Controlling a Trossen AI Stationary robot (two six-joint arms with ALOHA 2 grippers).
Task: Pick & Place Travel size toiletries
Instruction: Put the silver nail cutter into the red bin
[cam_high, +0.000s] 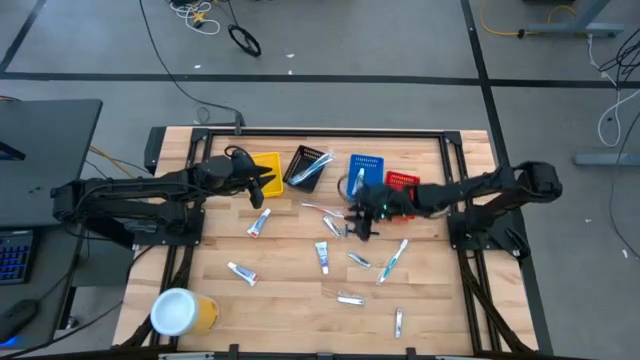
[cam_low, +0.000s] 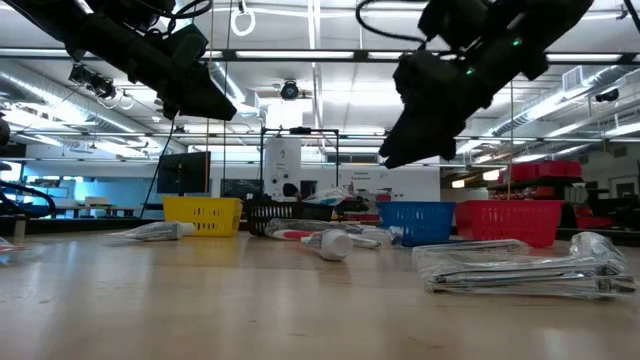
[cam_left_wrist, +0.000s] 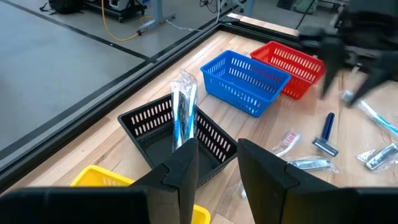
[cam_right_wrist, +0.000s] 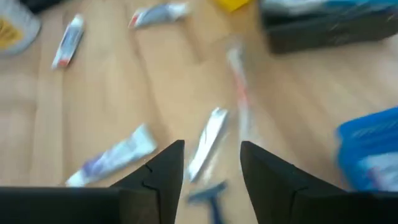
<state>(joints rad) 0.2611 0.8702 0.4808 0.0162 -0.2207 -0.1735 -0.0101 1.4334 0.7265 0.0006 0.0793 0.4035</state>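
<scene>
Travel toiletries lie scattered on the wooden table: white tubes (cam_high: 259, 222) (cam_high: 243, 272) (cam_high: 323, 257), a blue-white toothbrush (cam_high: 393, 260) and silvery sachets (cam_high: 350, 297) (cam_high: 335, 228). A wrapped toothbrush (cam_left_wrist: 183, 115) stands leaning in the black basket (cam_left_wrist: 149, 127). My left gripper (cam_high: 262, 182) (cam_left_wrist: 217, 168) hovers open over the yellow basket (cam_high: 266, 166). My right gripper (cam_high: 360, 218) (cam_right_wrist: 211, 165) hangs open above a sachet (cam_right_wrist: 208, 146) and a blue razor (cam_right_wrist: 211, 194), clear of both.
The blue basket (cam_high: 366, 172) and the red basket (cam_high: 402, 181) stand side by side at the far edge, just behind my right gripper. A big yellow cup with a white lid (cam_high: 183, 312) lies at the near left corner. More sachets (cam_high: 398, 322) lie toward the near edge.
</scene>
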